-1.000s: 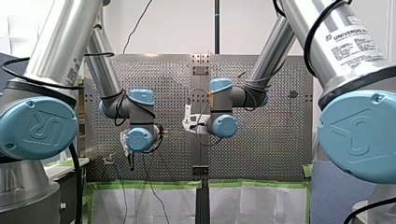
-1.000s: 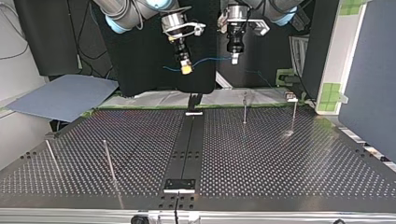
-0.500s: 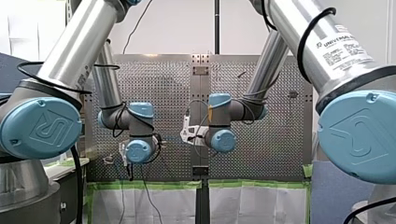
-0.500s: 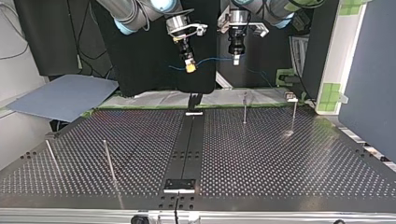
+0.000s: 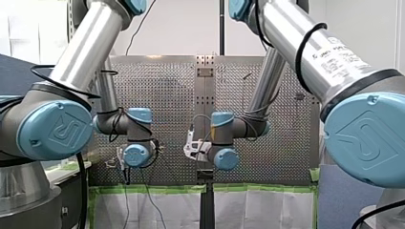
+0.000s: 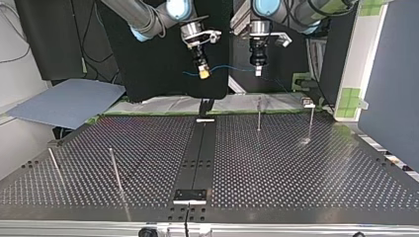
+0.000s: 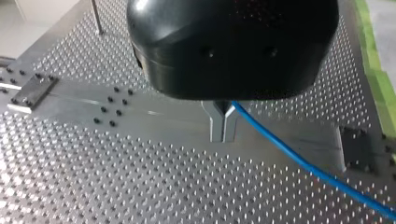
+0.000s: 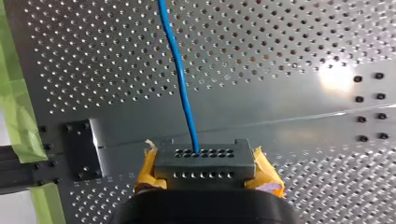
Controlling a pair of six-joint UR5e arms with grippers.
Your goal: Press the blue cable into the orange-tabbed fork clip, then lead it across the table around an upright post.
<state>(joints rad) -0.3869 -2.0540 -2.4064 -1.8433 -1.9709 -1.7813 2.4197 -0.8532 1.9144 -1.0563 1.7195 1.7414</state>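
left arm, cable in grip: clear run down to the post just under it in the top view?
Probably yes. My left gripper hangs high above the table, the post off to one side, nothing between. The blue cable, also held by my right gripper, may limit it.

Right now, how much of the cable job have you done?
Nothing finished yet. Both my left gripper and right gripper are shut on the blue cable, held above the table. To do: pressing it into the fork clip, then rounding an upright post.

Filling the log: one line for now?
left gripper: shut on cable | right gripper: shut on cable | cable: strung between them, above table
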